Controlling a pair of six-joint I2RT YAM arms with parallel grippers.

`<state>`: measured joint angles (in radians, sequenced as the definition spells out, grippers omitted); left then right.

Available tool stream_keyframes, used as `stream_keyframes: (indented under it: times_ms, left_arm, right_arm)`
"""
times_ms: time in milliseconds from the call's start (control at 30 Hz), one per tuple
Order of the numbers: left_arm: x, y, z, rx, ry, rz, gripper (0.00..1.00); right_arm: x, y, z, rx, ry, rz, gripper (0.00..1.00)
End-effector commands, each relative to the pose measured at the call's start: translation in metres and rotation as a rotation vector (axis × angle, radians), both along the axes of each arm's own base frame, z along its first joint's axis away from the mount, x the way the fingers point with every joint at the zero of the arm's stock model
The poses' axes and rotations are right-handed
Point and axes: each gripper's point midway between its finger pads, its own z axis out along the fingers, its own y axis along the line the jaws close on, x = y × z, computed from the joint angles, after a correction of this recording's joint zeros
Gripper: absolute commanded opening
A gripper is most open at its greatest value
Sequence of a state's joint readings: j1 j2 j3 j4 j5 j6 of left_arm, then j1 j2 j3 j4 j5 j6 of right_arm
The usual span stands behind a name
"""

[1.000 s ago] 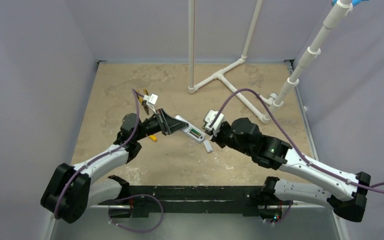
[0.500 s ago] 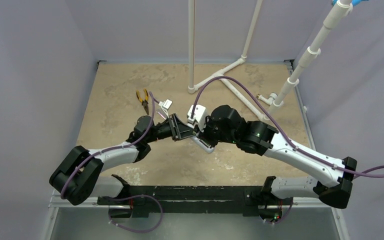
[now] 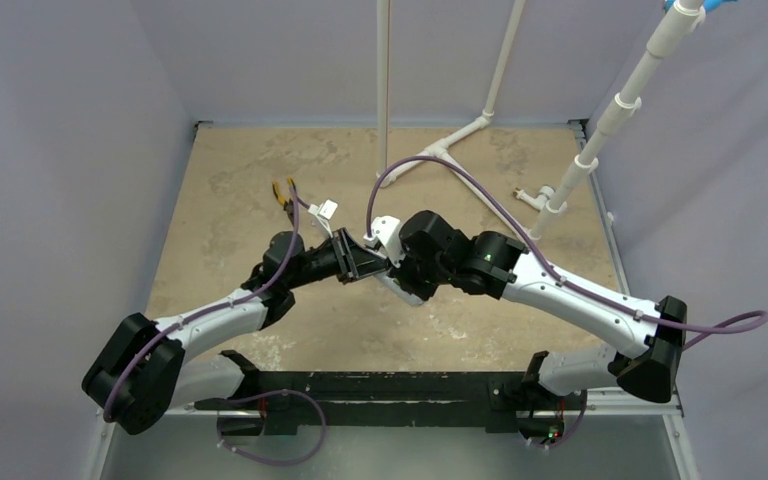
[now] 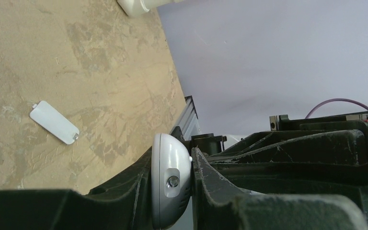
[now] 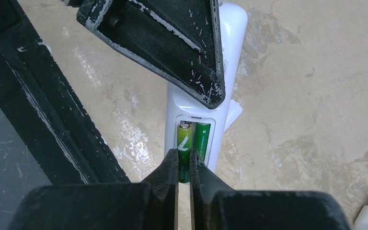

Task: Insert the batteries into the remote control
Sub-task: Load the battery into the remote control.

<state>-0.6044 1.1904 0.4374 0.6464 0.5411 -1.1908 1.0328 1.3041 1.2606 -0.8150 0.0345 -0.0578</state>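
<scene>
Top external: the two arms converge over the middle of the worktop, with the left gripper and right gripper almost tip to tip. Left wrist: I read the left gripper as clamped across the rounded end of the remote, which is held on edge, clear of the surface. A flat white cover lies loose on the worktop beyond it. Right wrist: the remote's back faces the camera with its compartment open, and both green batteries lie side by side inside. The right gripper is drawn nearly together, with only a slit between the tips. It sits at the near end of the left-hand battery, which shows through that slit. I cannot tell whether the tips pinch it or merely touch it.
</scene>
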Motion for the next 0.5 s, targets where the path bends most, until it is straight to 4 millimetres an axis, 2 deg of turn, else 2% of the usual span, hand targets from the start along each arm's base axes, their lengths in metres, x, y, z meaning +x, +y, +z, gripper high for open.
stream_keyframes:
  times_ms: [0, 467]
  left_arm:
    - [0.006, -0.002, 0.026, -0.032, -0.086, 0.015, 0.00]
    - [0.006, -0.004, 0.028, -0.049, -0.083, 0.005, 0.00]
  right_arm:
    - [0.003, 0.002, 0.016, 0.038, 0.000, -0.040, 0.00]
    - [0.002, -0.005, 0.006, 0.001, 0.015, -0.055, 0.00]
